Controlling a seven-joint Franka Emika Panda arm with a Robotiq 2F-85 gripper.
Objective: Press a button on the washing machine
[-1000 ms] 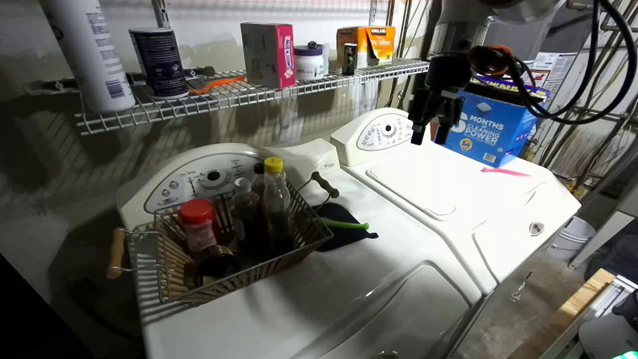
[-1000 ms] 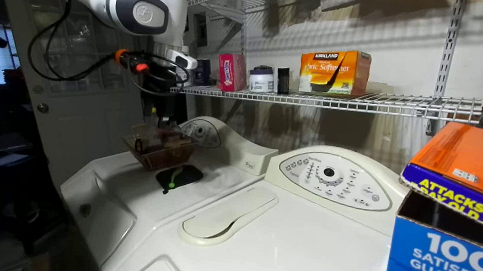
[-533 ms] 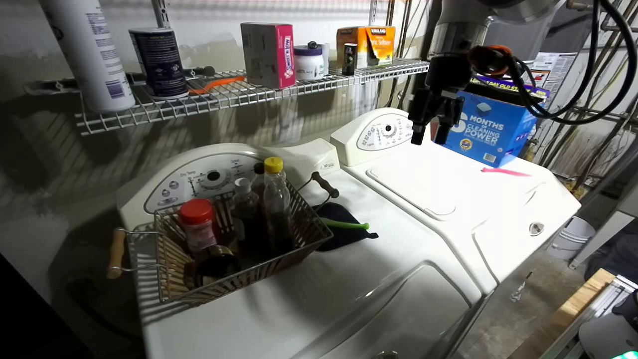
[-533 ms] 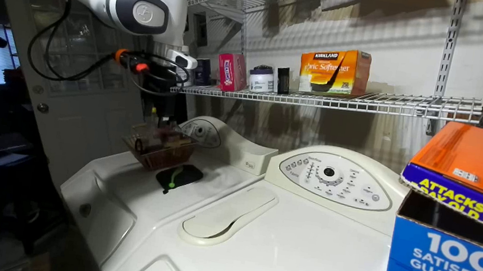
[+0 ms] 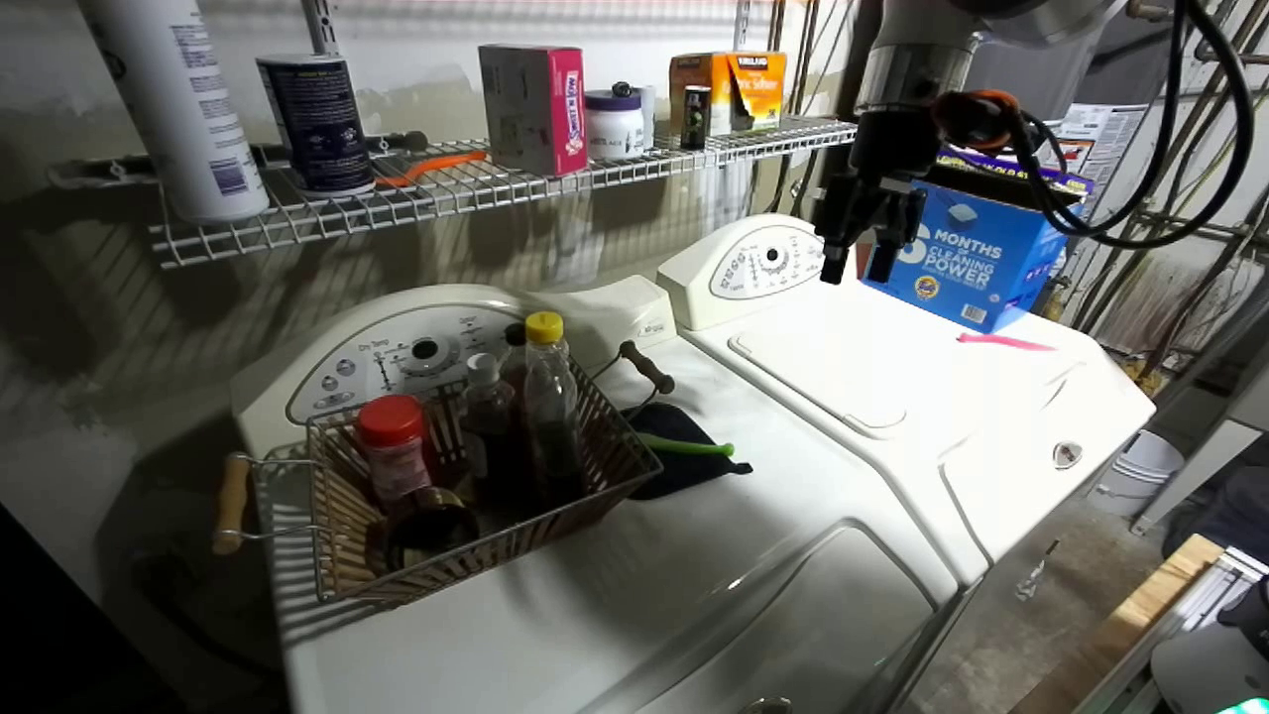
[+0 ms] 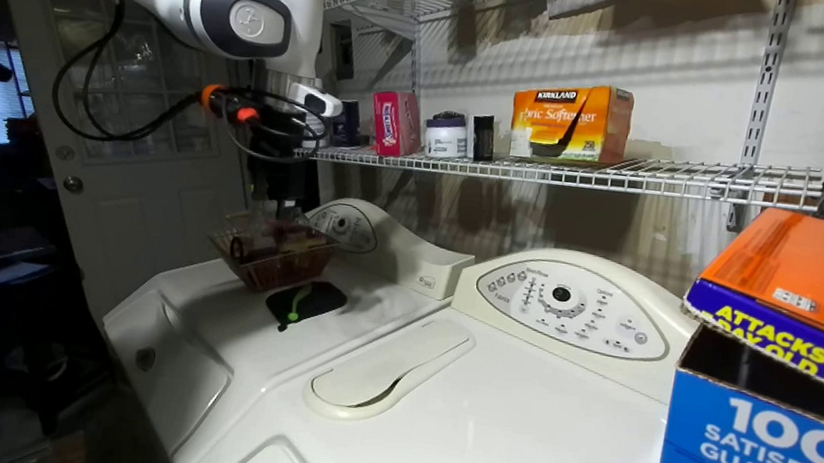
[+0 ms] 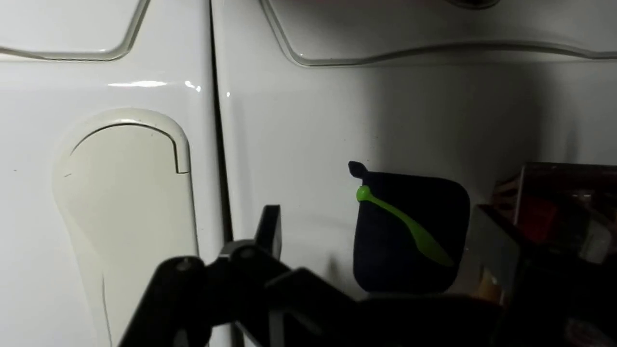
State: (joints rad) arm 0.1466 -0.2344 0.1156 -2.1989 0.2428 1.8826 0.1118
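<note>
The white washing machine (image 5: 1031, 397) stands beside a second white machine. In an exterior view its rounded console (image 6: 672, 320) carries a dark round knob (image 6: 561, 294) and several small buttons (image 6: 511, 279). Its top fills the left of the wrist view (image 7: 29, 217); the console is out of that view. My gripper (image 5: 857, 270) is open, empty and points down, in the air above the second machine. It touches nothing. In an exterior view its fingers (image 6: 287, 208) overlap each other. In the wrist view the fingers (image 7: 385, 224) are wide apart.
The second machine (image 5: 793, 516) carries a wire basket (image 5: 486, 540) of bottles and a dark pad (image 7: 400, 260) with a green spoon (image 7: 429, 246). A blue box (image 5: 977, 248) and a pink utensil (image 5: 1006, 342) sit on the washing machine. A wire shelf (image 6: 684, 188) with boxes runs above.
My gripper has moved a little towards the washing machine in the last half second. Its fingers stay open. Nothing else has visibly moved.
</note>
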